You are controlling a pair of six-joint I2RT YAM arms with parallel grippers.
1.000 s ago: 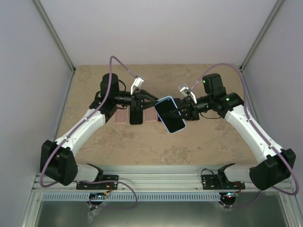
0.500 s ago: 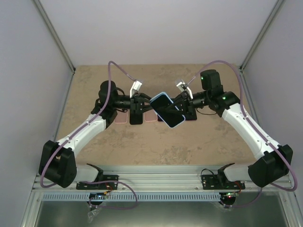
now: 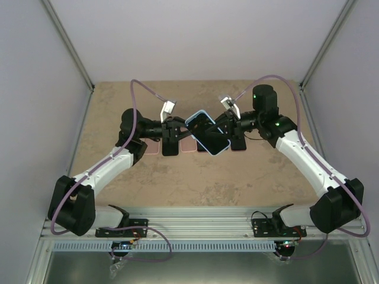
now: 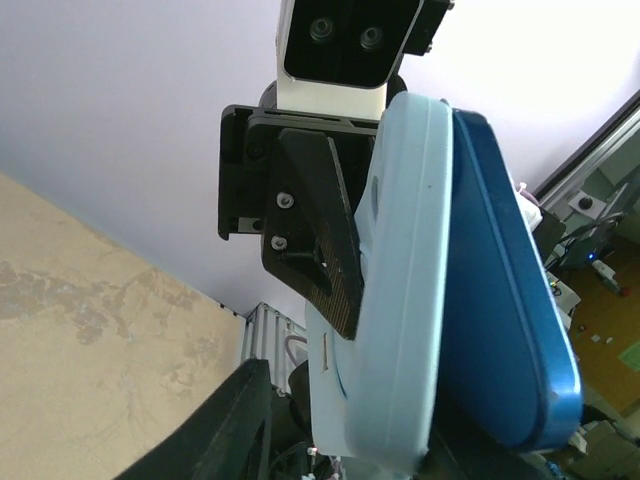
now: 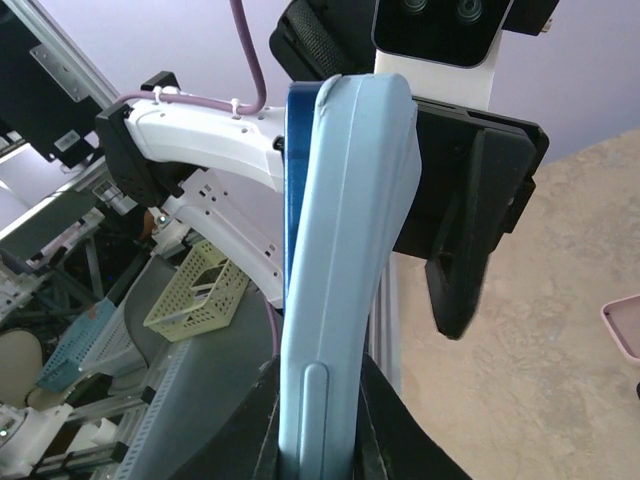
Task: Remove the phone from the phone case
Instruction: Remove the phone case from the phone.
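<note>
A dark blue phone (image 3: 208,135) in a light blue case (image 3: 222,151) is held in the air above the table, between my two grippers. My right gripper (image 3: 226,129) is shut on the case (image 5: 340,250), with both fingers pressed on its sides. A thin strip of the phone (image 5: 296,180) shows along the case's left edge. In the left wrist view the phone (image 4: 500,300) stands away from the case (image 4: 400,280) at one end. My left gripper (image 3: 182,126) is open around that end. Its left finger (image 4: 225,430) is apart from the case and its other finger is hidden.
On the tan table (image 3: 177,177) under the arms lie two pink cases (image 3: 153,147) (image 3: 188,145), a black phone (image 3: 170,147) and a dark item (image 3: 237,144). Side walls and metal frame posts close in the workspace.
My right gripper has carried the cased phone up and to the left, toward the back. My left gripper has drawn back a little, and the phone's end now sits between its open fingers.
</note>
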